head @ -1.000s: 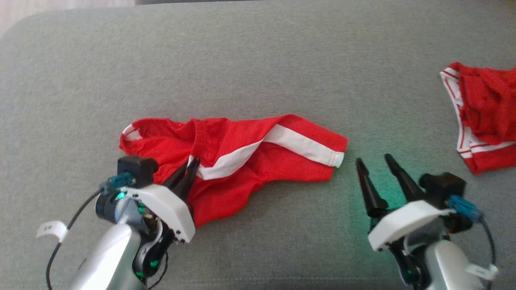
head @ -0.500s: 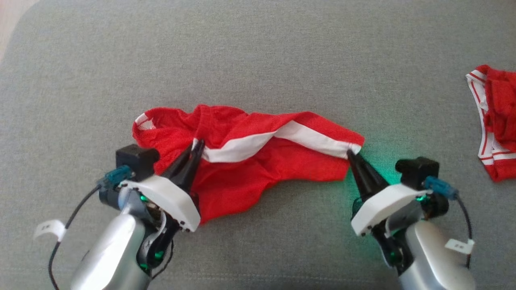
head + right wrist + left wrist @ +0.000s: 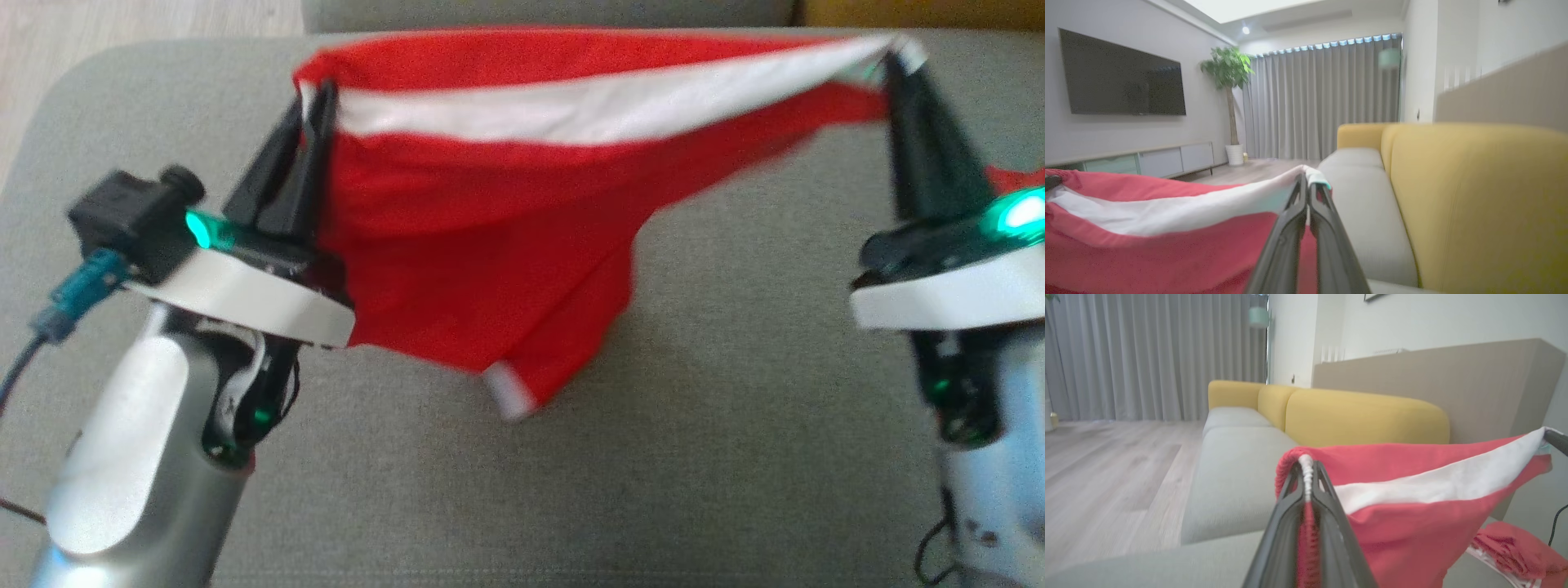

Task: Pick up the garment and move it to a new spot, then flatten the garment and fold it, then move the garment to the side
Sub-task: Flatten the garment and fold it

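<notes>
The garment (image 3: 490, 220) is red cloth with a white band, stretched in the air above the grey sofa cushion (image 3: 694, 392) between both grippers. My left gripper (image 3: 314, 90) is shut on its left end, and the left wrist view shows the white edge pinched between the left gripper (image 3: 1306, 467) fingers. My right gripper (image 3: 894, 65) is shut on the right end of the white band, as the right wrist view shows with the right gripper (image 3: 1306, 179) clamped on the band's tip. A loose corner (image 3: 510, 396) of the garment (image 3: 1147, 241) hangs down toward the cushion.
A second red garment with white trim (image 3: 1511, 551) lies on the cushion at the right, its edge (image 3: 1012, 175) showing behind my right gripper. Yellow sofa backrests (image 3: 1363, 420) rise beyond. Wooden floor (image 3: 1106, 465) lies off the cushion's left edge.
My right gripper shut on the garment's right end. Both grippers then rose and spread apart, lifting the garment off the cushion and pulling it taut. The head view has also shifted.
</notes>
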### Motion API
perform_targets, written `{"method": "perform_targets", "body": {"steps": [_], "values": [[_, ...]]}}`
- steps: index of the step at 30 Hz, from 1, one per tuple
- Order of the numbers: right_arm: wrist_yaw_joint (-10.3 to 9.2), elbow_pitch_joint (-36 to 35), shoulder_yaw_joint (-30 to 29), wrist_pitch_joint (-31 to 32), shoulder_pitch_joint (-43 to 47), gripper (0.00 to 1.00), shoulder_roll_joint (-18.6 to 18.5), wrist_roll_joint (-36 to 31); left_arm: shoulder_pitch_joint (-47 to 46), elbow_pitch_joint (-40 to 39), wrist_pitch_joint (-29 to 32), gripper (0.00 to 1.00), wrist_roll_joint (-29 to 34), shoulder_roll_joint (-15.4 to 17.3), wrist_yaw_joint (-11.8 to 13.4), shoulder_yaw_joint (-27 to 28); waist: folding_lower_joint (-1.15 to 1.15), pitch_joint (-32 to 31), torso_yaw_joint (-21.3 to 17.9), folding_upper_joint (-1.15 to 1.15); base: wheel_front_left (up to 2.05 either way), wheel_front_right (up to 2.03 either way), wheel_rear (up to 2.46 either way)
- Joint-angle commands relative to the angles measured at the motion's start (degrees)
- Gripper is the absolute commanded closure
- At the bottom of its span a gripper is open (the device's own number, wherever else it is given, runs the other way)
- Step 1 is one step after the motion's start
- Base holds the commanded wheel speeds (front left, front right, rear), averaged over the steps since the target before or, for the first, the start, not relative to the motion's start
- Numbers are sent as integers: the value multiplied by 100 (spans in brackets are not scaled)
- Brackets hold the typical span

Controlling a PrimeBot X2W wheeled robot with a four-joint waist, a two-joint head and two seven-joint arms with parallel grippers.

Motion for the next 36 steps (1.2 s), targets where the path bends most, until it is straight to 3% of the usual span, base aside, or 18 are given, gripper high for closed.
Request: {"method": "perform_targets", "body": {"steps": [1, 9, 19, 26, 36], "values": [[-5, -394, 29, 81, -205, 100, -75, -59, -356, -321, 12, 100, 60, 201, 54, 272, 0, -88, -55, 0, 0, 0, 0], [-5, -1538, -392, 664, -445, 100, -223, -185, -661, -1103, 217, 100, 88, 185, 224, 334, 0, -350, -176, 0, 0, 0, 0], [-5, -1684, -524, 1035, -506, 100, -148, -124, -662, -1212, 242, 100, -2, 107, 319, 345, 0, -318, -237, 0, 0, 0, 0], [-5, -633, -425, 972, -1350, 100, -93, -1, -1297, -161, -55, 100, -284, -133, 71, 407, 0, -22, -235, 0, 0, 0, 0], [-5, 2050, 103, 263, -4209, 100, 170, 158, -3838, 2701, -897, 100, 128, -597, -254, 354, 0, 742, -219, 0, 0, 0, 0]]}}
